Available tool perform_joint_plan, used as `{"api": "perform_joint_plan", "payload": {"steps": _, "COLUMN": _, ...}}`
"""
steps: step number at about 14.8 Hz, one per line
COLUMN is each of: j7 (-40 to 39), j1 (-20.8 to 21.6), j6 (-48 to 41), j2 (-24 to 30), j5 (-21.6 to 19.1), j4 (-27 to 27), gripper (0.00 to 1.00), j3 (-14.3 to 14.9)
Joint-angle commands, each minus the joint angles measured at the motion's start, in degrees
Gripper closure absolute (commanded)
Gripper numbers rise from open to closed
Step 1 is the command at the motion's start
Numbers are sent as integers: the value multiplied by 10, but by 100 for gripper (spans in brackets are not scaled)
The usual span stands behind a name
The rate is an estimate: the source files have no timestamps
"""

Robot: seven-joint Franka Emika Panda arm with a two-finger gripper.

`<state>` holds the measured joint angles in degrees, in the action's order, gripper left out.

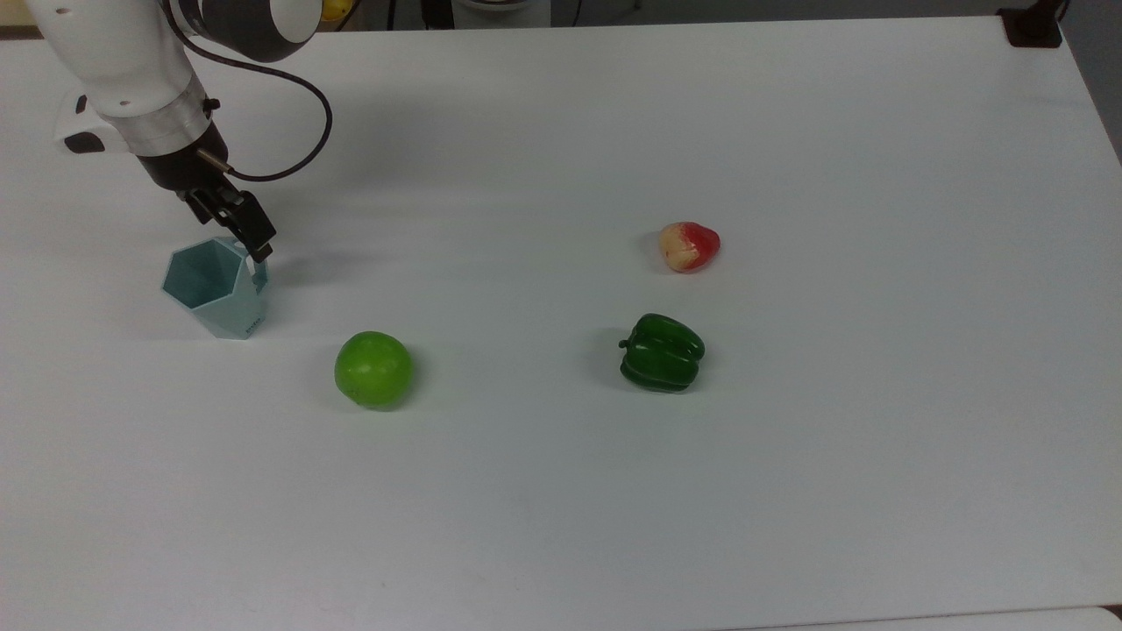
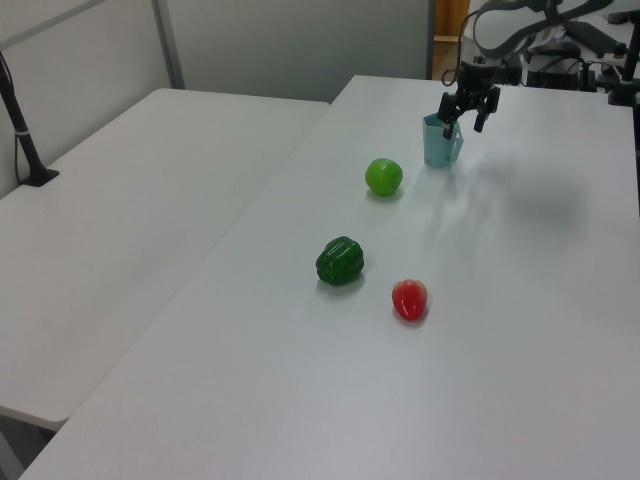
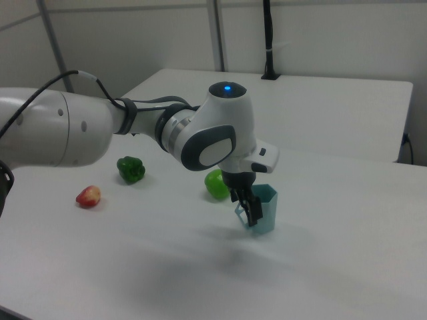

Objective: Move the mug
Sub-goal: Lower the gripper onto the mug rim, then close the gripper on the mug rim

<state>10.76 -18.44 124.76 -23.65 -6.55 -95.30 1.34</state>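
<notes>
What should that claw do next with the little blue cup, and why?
Probably close on the mug's handle side. The gripper is open, with its fingers already down at the rim by the handle, and the mug stands upright on the table, not yet held.

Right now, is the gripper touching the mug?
Cannot tell. In the top view the gripper overlaps the handle side of the mug; the left view shows open fingers straddling the rim, but neither shows plain contact or gap.

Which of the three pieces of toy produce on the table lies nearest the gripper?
The round green apple, right beside the mug where the gripper works; the pepper and red fruit lie far off.
</notes>
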Motion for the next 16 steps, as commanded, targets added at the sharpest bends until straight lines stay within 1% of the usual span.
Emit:
{"api": "perform_joint_plan", "payload": {"steps": 1, "j7": 8, "j1": 7, "j6": 12, "j2": -16, "j5": -6, "j4": 5, "gripper": 8, "j3": 2}}
{"api": "perform_joint_plan", "payload": {"steps": 2, "j7": 9, "j1": 7, "j6": 24, "j2": -23, "j5": -7, "j4": 5, "gripper": 13, "j3": 2}}
{"api": "perform_joint_plan", "payload": {"steps": 6, "j7": 8, "j1": 9, "j6": 39, "j2": -33, "j5": -3, "j4": 5, "gripper": 25, "j3": 2}}
{"api": "perform_joint_plan", "payload": {"steps": 8, "j7": 2, "j1": 10, "j6": 39, "j2": -33, "j5": -1, "j4": 5, "gripper": 42, "j3": 2}}
{"api": "perform_joint_plan", "payload": {"steps": 10, "j7": 1, "j1": 10, "j6": 38, "j2": -33, "j5": -1, "j4": 6, "gripper": 56, "j3": 2}}
{"api": "perform_joint_plan", "payload": {"steps": 12, "j7": 1, "j1": 10, "j6": 37, "j2": -32, "j5": 0, "j4": 5, "gripper": 66, "j3": 2}}
{"api": "perform_joint_plan", "payload": {"steps": 15, "j7": 0, "j1": 11, "j6": 33, "j2": -30, "j5": 0, "j4": 6, "gripper": 73, "j3": 2}}
{"api": "perform_joint_plan", "payload": {"steps": 16, "j7": 0, "j1": 11, "j6": 32, "j2": -28, "j5": -1, "j4": 6, "gripper": 77, "j3": 2}}
